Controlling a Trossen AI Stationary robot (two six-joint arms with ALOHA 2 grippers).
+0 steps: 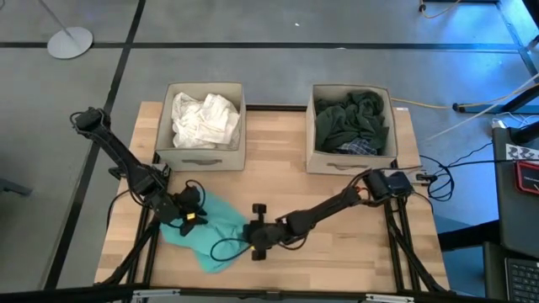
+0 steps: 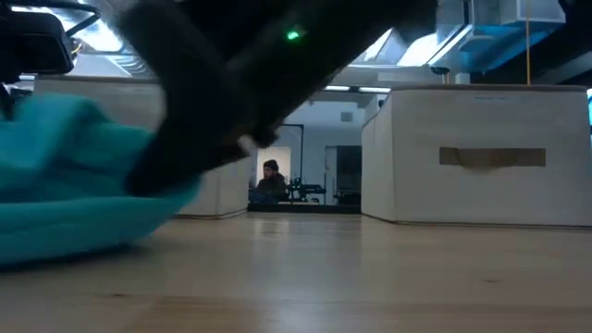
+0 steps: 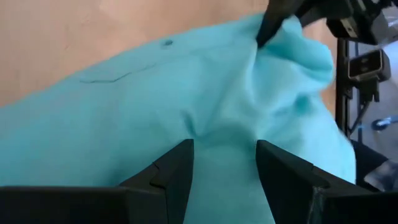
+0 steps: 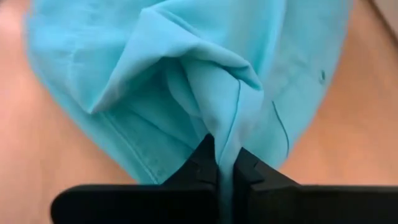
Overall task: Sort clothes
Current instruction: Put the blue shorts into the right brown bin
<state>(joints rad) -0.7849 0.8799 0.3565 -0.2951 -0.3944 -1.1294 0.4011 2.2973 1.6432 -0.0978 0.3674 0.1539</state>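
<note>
A teal garment (image 1: 210, 237) lies crumpled on the wooden table near its front edge. It also shows in the low view (image 2: 65, 185). My left gripper (image 1: 190, 215) is at the garment's left part, open, its fingers (image 3: 180, 168) standing on either side of a pucker in the cloth (image 3: 200, 127). My right gripper (image 1: 254, 234) is at the garment's right edge, shut on a fold of it (image 4: 217, 93). White clothes (image 1: 205, 118) lie in the left box. Dark green clothes (image 1: 349, 118) and a bit of plaid (image 1: 358, 147) lie in the right box. My left gripper's open fingers stand over the teal cloth with cloth (image 3: 224, 162) between them; I cannot tell whether they touch it. My right gripper pinches a raised fold of the teal garment (image 4: 225, 146) between its two fingers, several layers. The fold rises as a ridge from the fingers, and the rest of the garment lies on the table.
Two beige fabric boxes stand at the table's far side, the left one (image 1: 199, 156) and the right one (image 1: 349, 162). Bare wood lies between the boxes and the garment. A person (image 2: 270, 178) sits far off in the room behind.
</note>
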